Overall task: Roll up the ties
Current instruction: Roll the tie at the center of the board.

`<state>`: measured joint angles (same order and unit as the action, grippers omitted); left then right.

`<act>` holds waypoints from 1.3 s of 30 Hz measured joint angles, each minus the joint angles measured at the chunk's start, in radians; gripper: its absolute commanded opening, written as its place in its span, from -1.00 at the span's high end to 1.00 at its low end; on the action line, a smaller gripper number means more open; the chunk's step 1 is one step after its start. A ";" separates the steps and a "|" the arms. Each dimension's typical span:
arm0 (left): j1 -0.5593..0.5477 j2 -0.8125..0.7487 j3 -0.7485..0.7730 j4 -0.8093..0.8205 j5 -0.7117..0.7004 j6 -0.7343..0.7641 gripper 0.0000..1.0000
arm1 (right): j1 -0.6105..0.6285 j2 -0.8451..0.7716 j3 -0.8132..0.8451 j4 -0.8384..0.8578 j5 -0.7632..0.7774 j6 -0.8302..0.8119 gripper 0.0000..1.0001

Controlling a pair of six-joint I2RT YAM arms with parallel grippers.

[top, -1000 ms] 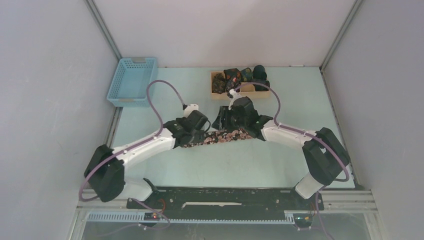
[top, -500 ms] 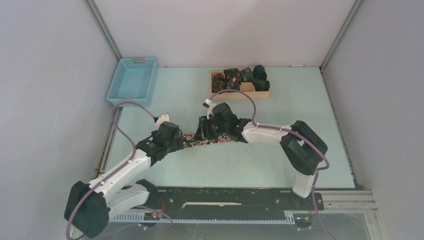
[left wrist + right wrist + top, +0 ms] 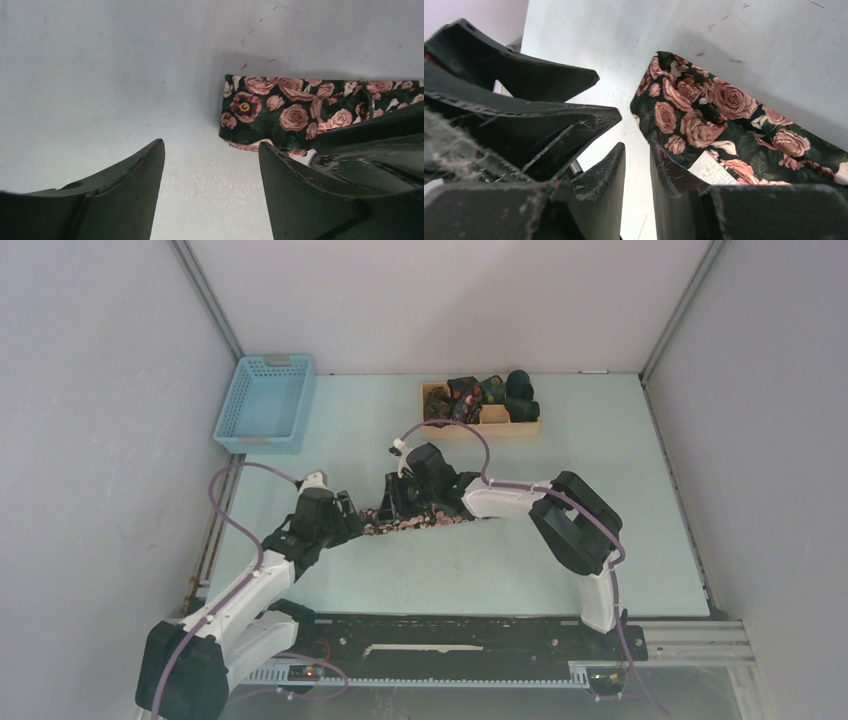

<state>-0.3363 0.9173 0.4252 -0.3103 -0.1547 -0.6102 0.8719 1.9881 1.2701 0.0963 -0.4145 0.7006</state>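
Note:
One long dark tie with pink roses (image 3: 420, 520) lies flat on the table between the two grippers. Its end shows in the left wrist view (image 3: 290, 112), and in the right wrist view (image 3: 704, 117) with a white label on it. My left gripper (image 3: 345, 516) is open and empty, just left of the tie's end (image 3: 211, 145). My right gripper (image 3: 392, 502) stands over the tie's left part. Its jaws are a narrow gap apart with only table between them (image 3: 638, 147), and one finger (image 3: 674, 175) is against the tie. Several small dark rolled ties (image 3: 485, 392) sit at the back.
The rolled ties lie in a shallow wooden box (image 3: 500, 425) at the back of the table. A blue plastic basket (image 3: 265, 400) stands at the back left. Grey walls enclose the table on three sides. The two grippers are very close together.
Both grippers have moved to the left. The tie has stayed in about the same place and its visible length looks about the same. The left arm has drawn back toward the left edge.

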 measured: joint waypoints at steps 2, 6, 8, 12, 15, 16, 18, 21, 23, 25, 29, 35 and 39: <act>0.005 0.008 -0.001 0.026 0.015 0.000 -0.51 | -0.003 0.018 0.011 -0.006 0.000 0.000 0.46; 0.011 0.026 -0.007 0.080 0.047 0.000 -0.53 | -0.016 0.045 0.013 -0.014 0.001 0.000 0.48; 0.019 0.036 -0.015 0.107 0.064 0.000 -0.53 | -0.026 0.060 0.014 -0.017 0.000 0.000 0.49; 0.029 0.071 -0.020 0.138 0.098 -0.001 -0.50 | -0.046 0.078 0.014 -0.024 0.000 0.000 0.51; 0.032 0.108 -0.020 0.168 0.117 -0.001 -0.48 | -0.056 0.078 0.014 -0.028 0.000 -0.001 0.52; 0.033 0.120 -0.020 0.180 0.127 -0.001 -0.48 | -0.059 0.078 0.014 -0.029 0.000 -0.001 0.52; 0.035 0.145 -0.020 0.208 0.152 -0.002 -0.47 | -0.063 0.078 0.014 -0.035 0.000 -0.001 0.53; 0.039 0.175 -0.021 0.257 0.185 -0.003 -0.45 | -0.062 0.078 0.014 -0.040 0.002 -0.001 0.55; 0.044 0.192 -0.023 0.288 0.203 -0.005 -0.42 | -0.062 0.078 0.014 -0.042 0.003 -0.002 0.55; 0.051 0.210 -0.028 0.318 0.222 -0.012 -0.39 | -0.062 0.079 0.014 -0.043 0.004 -0.002 0.55; 0.063 0.240 -0.050 0.367 0.249 -0.022 -0.26 | -0.062 0.079 0.014 -0.044 0.004 -0.002 0.56; 0.067 0.300 -0.069 0.450 0.299 -0.045 -0.06 | -0.062 0.082 0.015 -0.047 0.004 -0.003 0.57; 0.069 0.341 -0.070 0.509 0.333 -0.070 0.14 | -0.063 0.087 0.016 -0.047 0.007 -0.004 0.57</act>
<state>-0.2672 1.2583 0.3550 0.1986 0.1780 -0.6804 0.8093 2.0754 1.2858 0.0490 -0.4076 0.6964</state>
